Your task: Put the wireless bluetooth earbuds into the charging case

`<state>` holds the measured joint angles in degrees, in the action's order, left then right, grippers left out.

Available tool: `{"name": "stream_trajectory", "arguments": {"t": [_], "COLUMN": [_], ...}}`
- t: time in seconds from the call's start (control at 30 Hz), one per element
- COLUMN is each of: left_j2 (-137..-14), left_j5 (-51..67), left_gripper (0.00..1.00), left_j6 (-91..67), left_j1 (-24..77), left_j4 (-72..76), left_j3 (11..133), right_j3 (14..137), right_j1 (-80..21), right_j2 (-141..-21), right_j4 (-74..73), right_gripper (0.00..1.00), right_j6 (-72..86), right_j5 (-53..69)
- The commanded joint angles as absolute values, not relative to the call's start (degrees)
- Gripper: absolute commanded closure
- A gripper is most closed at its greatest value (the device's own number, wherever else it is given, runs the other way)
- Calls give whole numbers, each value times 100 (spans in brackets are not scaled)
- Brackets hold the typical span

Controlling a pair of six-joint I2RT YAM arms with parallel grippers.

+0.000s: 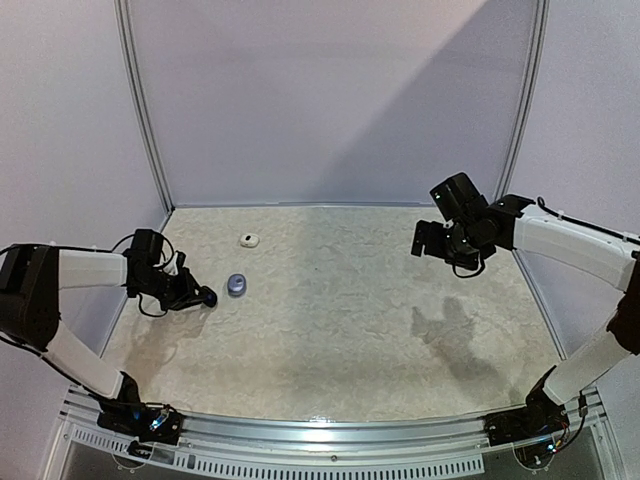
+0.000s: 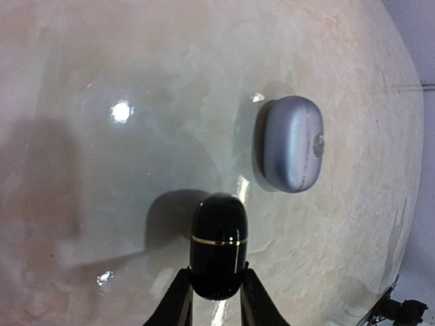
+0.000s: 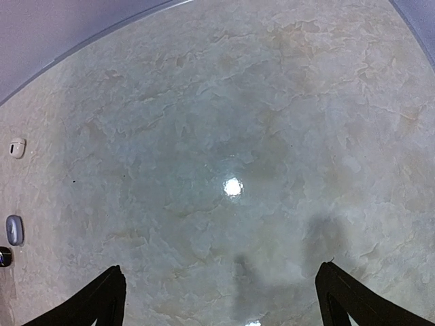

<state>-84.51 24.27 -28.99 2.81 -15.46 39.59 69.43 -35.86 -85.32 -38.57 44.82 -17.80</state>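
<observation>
A glossy black charging case (image 2: 217, 244), closed along a thin gold seam, has its near end between the fingers of my left gripper (image 2: 216, 275), which is opening low over the table's left side (image 1: 200, 296). A closed silvery-grey charging case (image 2: 293, 144) lies on the table just past it to the right (image 1: 236, 285). A white charging case (image 1: 249, 239) sits farther back. No earbuds show in any view. My right gripper (image 1: 432, 240) hangs high over the right side of the table, open with nothing between its fingers (image 3: 220, 268).
The marbled tabletop (image 1: 340, 320) is bounded by a pale back wall and metal frame posts (image 1: 145, 110). In the right wrist view the white case (image 3: 17, 147) and the grey case (image 3: 14, 229) appear at the far left edge.
</observation>
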Motion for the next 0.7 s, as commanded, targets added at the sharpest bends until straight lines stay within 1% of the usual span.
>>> {"name": "stream_trajectory", "arguments": {"t": [0.0, 0.03, 0.07, 0.27, 0.4, 0.5, 0.6, 0.67], "left_j2": [-8508, -8477, -8437, -7940, -7293, -6593, -5774, -5393], "left_j5": [2059, 2019, 1983, 1421, 1029, 704, 326, 54], "left_gripper": [38, 8, 2, 1, 1, 1, 1, 1], "left_j6": [-3076, -3096, -3098, -2838, -2174, -1510, -898, -675], "left_j1": [75, 24, 3, 0, 2, 0, 0, 0], "left_j4": [-1421, -1399, -1392, -1768, -2195, -2032, -1489, -1059], "left_j3": [3679, 3659, 3661, 3949, 4174, 4121, 3761, 3453], "right_j3": [7152, 7218, 7280, 7275, 7344, 7335, 6720, 6159], "right_j1": [-3411, -3367, -3330, -3171, -3122, -3124, -3124, -3128], "right_j2": [-8722, -8791, -8822, -8631, -8438, -8250, -7783, -7469], "right_j4": [-3731, -3769, -3778, -3206, -3038, -2910, -2190, -1640], "right_gripper": [1, 1, 1, 1, 1, 1, 1, 1], "right_j6": [4367, 4456, 4487, 4418, 4354, 4079, 3732, 3572], "right_j5": [-1687, -1711, -1737, -2311, -3219, -3795, -4339, -4974]}}
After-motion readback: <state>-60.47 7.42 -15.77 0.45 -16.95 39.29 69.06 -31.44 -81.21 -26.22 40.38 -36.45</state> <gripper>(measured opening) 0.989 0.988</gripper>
